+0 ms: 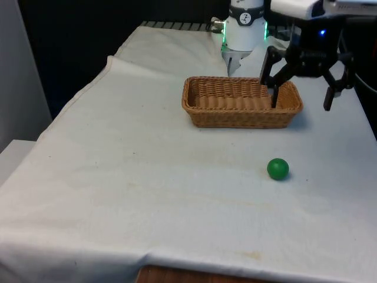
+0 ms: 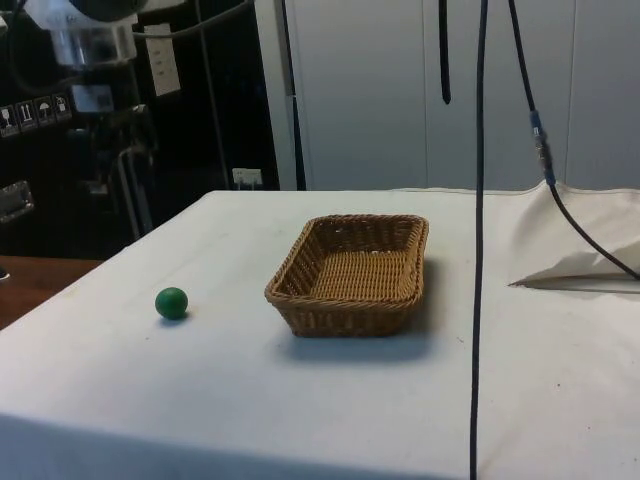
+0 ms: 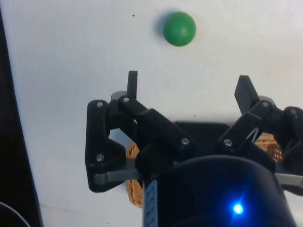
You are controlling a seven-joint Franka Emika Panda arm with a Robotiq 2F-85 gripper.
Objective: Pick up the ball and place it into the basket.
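A small green ball [image 1: 278, 168] lies on the white cloth, nearer the camera than the basket and toward the front view's right. The woven wicker basket [image 1: 238, 113] stands farther back with nothing in it. My gripper [image 1: 300, 100] hangs open in the air on the ball's side of the basket, fingers spread wide and holding nothing. In the side view the ball [image 2: 172, 302] rests left of the basket [image 2: 340, 315]. In the wrist view the ball [image 3: 179, 29] lies beyond the open gripper [image 3: 189, 90], and a piece of the basket [image 3: 134, 191] shows behind it.
The white cloth [image 1: 129, 183] covers the whole table, with wide bare room around the ball. Dark cables [image 2: 478, 250] hang down in the side view near the basket. The cloth bunches up at the side view's right [image 2: 580, 250].
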